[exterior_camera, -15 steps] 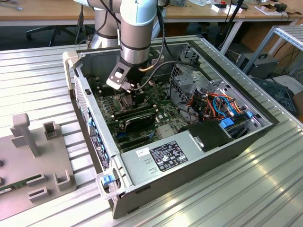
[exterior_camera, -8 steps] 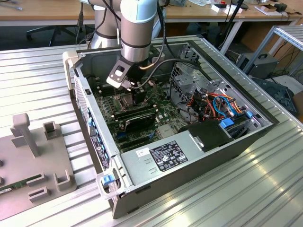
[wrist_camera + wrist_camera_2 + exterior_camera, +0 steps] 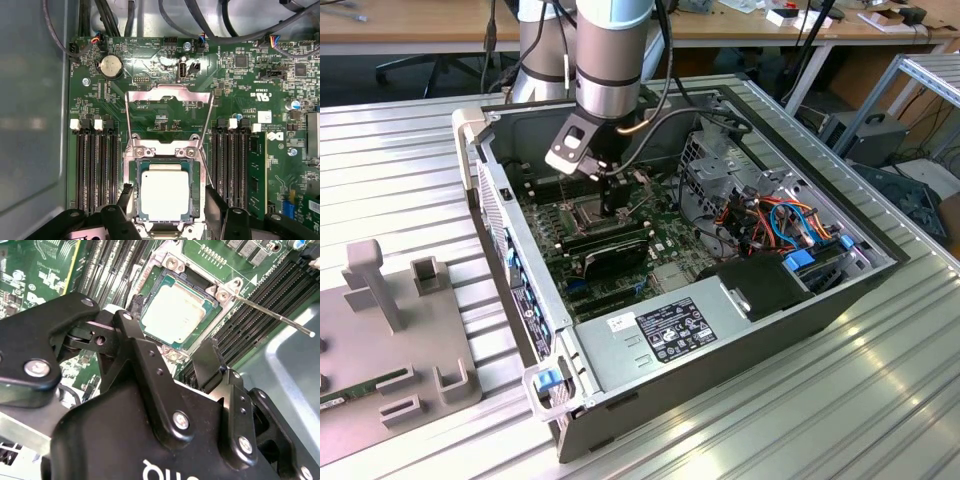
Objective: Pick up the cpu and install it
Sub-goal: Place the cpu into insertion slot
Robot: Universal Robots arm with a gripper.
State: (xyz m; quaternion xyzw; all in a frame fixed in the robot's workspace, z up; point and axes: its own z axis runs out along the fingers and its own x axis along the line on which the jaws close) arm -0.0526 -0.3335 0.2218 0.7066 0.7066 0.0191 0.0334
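One ribbed aluminium tabletop point(image 3: 410, 170) carries an open grey metal computer case point(image 3: 740, 385), lying on its side across the middle. A flat grey fixture plate with upright pegs point(image 3: 390, 330) sits at the tabletop edge on the exterior view's left.

One silver-and-blue robot arm point(image 3: 610, 60) reaches down into the case over the green motherboard point(image 3: 165, 75).

Black pincer point(image 3: 168, 191): part open, holding nothing. Its two fingers point(image 3: 216, 207) stand one on each side of the socket, apart from the chip. Cannot tell whether the tips touch the frame.

Two banks of long black memory slots point(image 3: 95, 165) flank the square silver socket frame point(image 3: 167, 150). Its hinged metal load plate point(image 3: 167, 95) is swung open, away from the socket.

Small square cpu with dull silver-grey metal top point(image 3: 175, 312): lies flat inside the socket frame, between the two fingers, uncovered.

One round silver coin cell point(image 3: 110, 66) sits near the motherboard corner beyond the load plate.
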